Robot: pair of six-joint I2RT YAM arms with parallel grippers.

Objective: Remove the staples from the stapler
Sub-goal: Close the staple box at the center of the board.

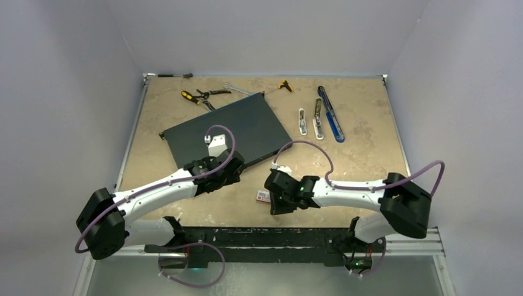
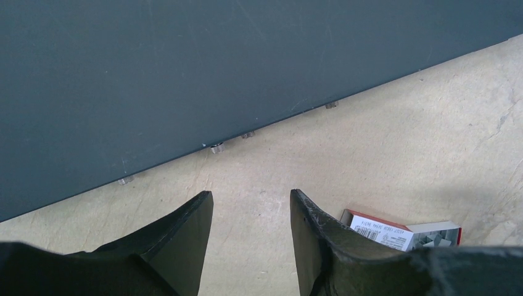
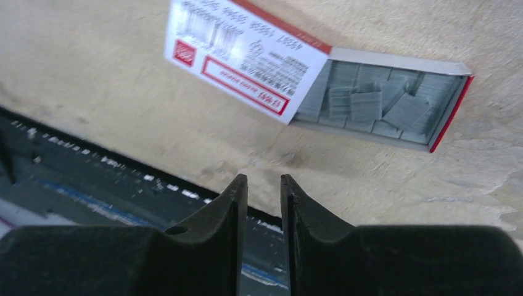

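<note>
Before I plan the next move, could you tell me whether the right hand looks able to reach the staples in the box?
Probably yes: the box lies just ahead of the right hand, its tray slid open and the staples uncovered, with only bare table between. The hand is empty and slightly open.

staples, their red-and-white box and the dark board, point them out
staples [image 3: 368, 106]: right wrist view, on the grey strips in the open tray
red-and-white box [image 3: 247, 55]: right wrist view, on its white printed sleeve
dark board [image 1: 247, 117]: top external view, on its flat middle

Red-and-white box [image 3: 247, 55], barcode [image 3: 206, 24] and upside-down print, nothing legible
</note>
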